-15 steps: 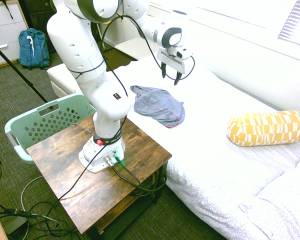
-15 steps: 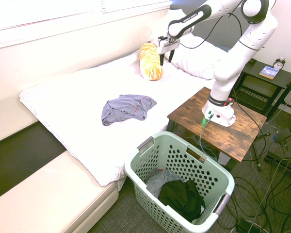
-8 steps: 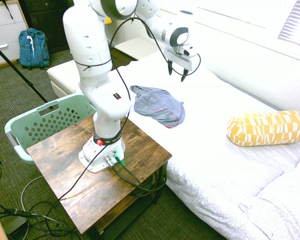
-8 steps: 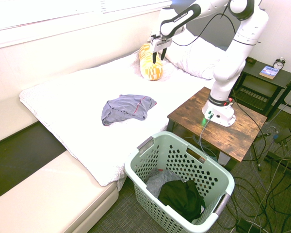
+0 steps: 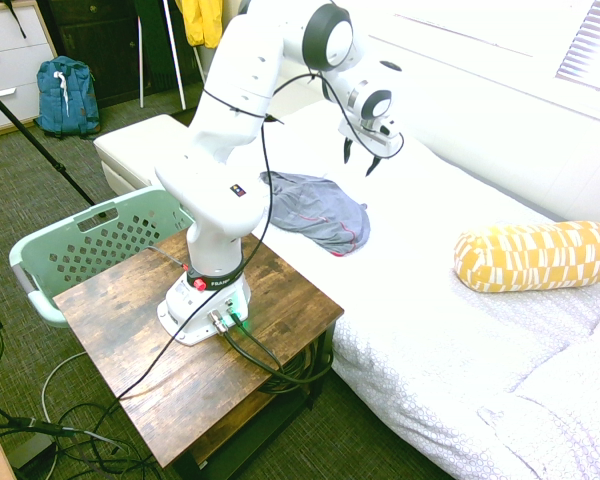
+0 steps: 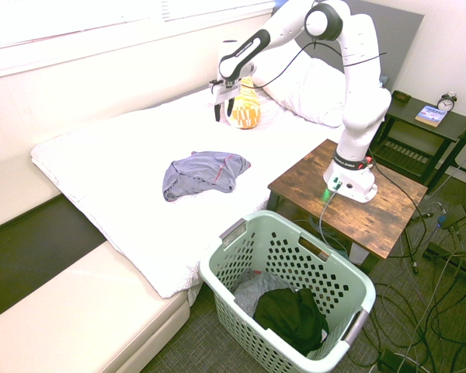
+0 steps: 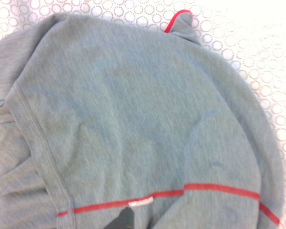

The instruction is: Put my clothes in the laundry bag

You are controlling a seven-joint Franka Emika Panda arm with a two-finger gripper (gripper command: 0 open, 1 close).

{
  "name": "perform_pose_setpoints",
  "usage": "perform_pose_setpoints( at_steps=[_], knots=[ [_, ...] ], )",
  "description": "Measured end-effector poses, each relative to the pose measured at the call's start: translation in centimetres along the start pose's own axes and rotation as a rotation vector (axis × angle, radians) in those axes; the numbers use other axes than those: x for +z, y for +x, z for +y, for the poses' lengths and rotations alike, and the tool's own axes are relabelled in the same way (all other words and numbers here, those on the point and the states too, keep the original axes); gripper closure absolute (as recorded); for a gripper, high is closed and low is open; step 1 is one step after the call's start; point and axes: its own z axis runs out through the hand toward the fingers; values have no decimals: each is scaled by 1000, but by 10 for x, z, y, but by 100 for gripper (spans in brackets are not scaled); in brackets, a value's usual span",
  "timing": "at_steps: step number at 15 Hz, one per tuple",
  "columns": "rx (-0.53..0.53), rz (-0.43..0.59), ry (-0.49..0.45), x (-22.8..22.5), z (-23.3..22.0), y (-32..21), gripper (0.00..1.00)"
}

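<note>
Pincer (image 5: pixel 358 158) has swung across and dropped toward clothes (image 5: pixel 315 209), fingers apart, empty. Grey garment lies crumpled near bed (image 5: pixel 450 300) edge nearest counter (image 5: pixel 180 390); laundry bag (image 6: pixel 241 256) on floor (already part-filled). Risk: fingers snagging bedsheet along with fabric.

Bright window glare, overexposed bedding (image 5: pixel 450 260)

A bedroom in a home — a white-sheeted bed (image 6: pixel 140 155) with pillows (image 6: pixel 311 85), a nightstand with an alarm clock (image 6: pixel 447 102) and book (image 6: pixel 432 115), a drawer chest (image 5: pixel 10 60), and a mint laundry basket (image 6: pixel 287 287) on carpet.
</note>
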Motion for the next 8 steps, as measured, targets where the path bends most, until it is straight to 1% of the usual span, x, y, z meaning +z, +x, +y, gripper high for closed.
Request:
perform_pose_setpoints(
  at_steps=[2, 4, 8],
  knots=[
    [-13, -43, -20, 44, -15, 15, 0],
    [-27, -73, -41, 84, -26, 16, 0],
    [-63, -152, -83, 150, -31, -12, 0]
  ],
)
